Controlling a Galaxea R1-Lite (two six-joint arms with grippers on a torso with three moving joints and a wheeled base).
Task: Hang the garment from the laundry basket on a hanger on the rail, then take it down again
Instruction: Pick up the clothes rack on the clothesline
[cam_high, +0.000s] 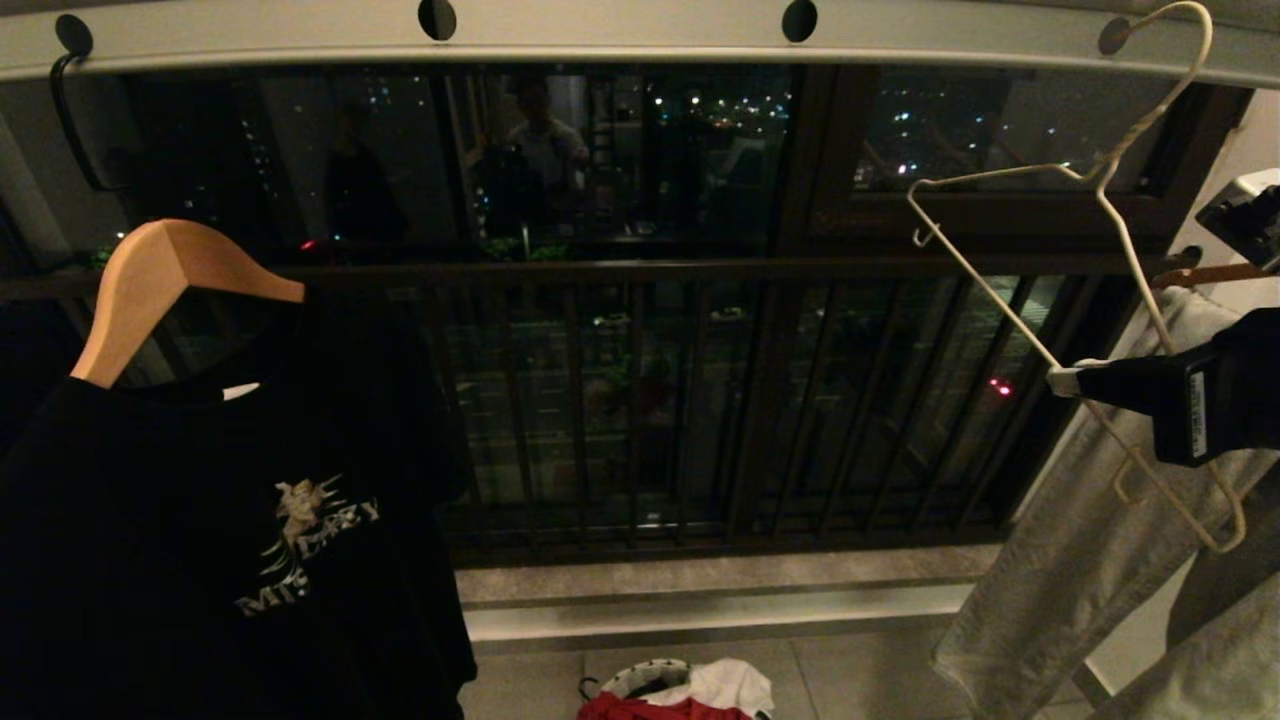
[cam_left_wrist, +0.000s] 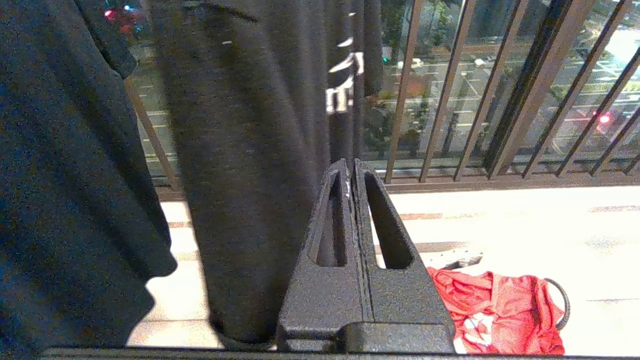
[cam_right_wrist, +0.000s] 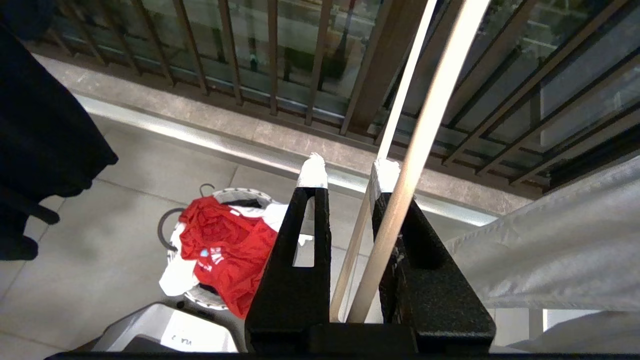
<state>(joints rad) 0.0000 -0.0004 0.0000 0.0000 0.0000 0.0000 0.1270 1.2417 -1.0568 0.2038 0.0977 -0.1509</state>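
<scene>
One hanger, hooked on the rail, apparently pinched by your right gripper; garment in laundry basket; left gripper pressed together; next, unhook hanger

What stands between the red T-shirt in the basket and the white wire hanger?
Nothing visible: the red T-shirt lies on top in the laundry basket, and open air separates it from the white wire hanger above.

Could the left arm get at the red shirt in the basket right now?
Probably yes. The left end effector is shut and holds nothing, and the red shirt lies in the basket on the floor below it with open floor between. The hanging black shirt is off to one side.
</scene>
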